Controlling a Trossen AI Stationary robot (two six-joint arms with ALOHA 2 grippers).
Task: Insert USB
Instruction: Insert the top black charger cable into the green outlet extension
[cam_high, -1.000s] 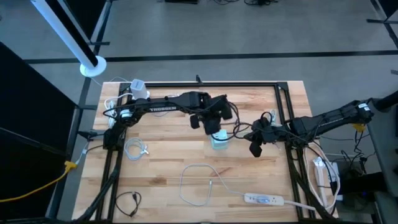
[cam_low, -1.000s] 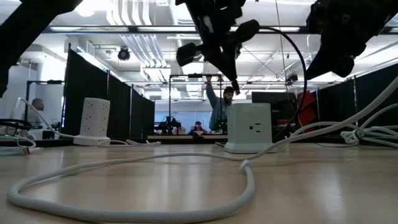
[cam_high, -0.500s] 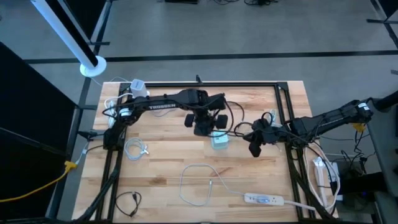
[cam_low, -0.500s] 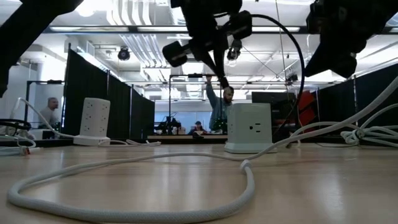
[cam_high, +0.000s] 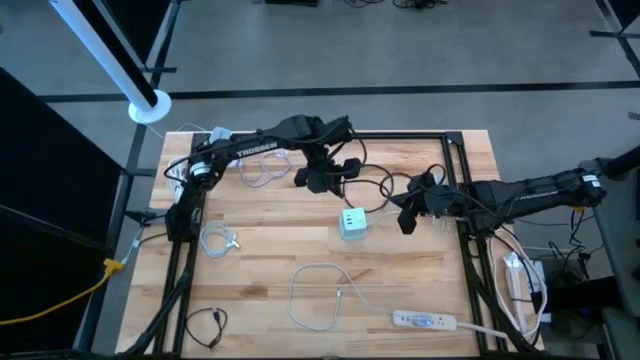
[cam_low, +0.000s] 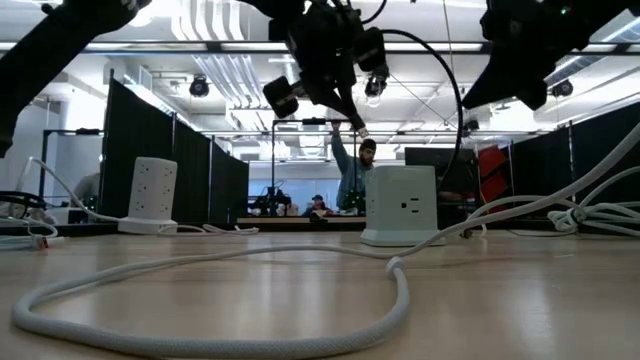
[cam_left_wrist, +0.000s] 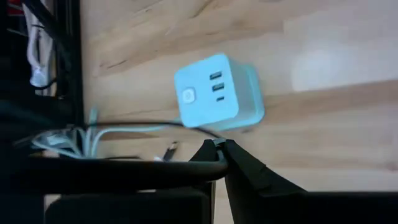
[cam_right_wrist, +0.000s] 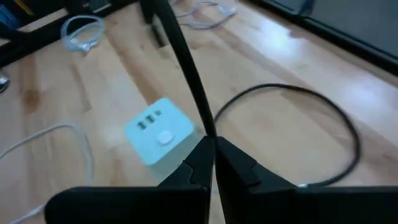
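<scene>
A pale blue power cube (cam_high: 352, 223) stands on the wooden table, its USB ports (cam_left_wrist: 216, 86) on the top face. My left gripper (cam_high: 316, 184) hangs above the table, beyond the cube's far-left side, shut on a black cable (cam_high: 385, 190). In the low view the left gripper (cam_low: 350, 112) slants down, high above the cube (cam_low: 402, 205). My right gripper (cam_high: 404, 222) hovers to the right of the cube, shut on the same cable. The cable loops slack between the two grippers. My left gripper pinches the black cable (cam_left_wrist: 186, 165) between its two fingertips, slanting down from above. A short light tip (cam_low: 361, 132) sticks out below the fingers, clear of the cube. The cable trails off sideways, lifted off the table. My right gripper pinches the black cable (cam_right_wrist: 208, 129) between its two fingertips, slanting down. From the fingers the cable runs up and away toward the left arm. Another stretch curves in a slack loop (cam_right_wrist: 348, 140) beside the gripper.
A white power tower (cam_high: 222, 140) stands at the far left corner. A white cable loop (cam_high: 318, 295) and a white power strip (cam_high: 425, 320) lie near the front edge, a white coil (cam_high: 215, 240) at the left. A tangle of cables (cam_high: 435, 190) lies by the right arm. People show in the room behind.
My left gripper has shifted only slightly and risen a little, rolling its wrist and staying shut on the cable. The cube has kept its place and now shows uncovered. The cable loop between the grippers has opened wider.
</scene>
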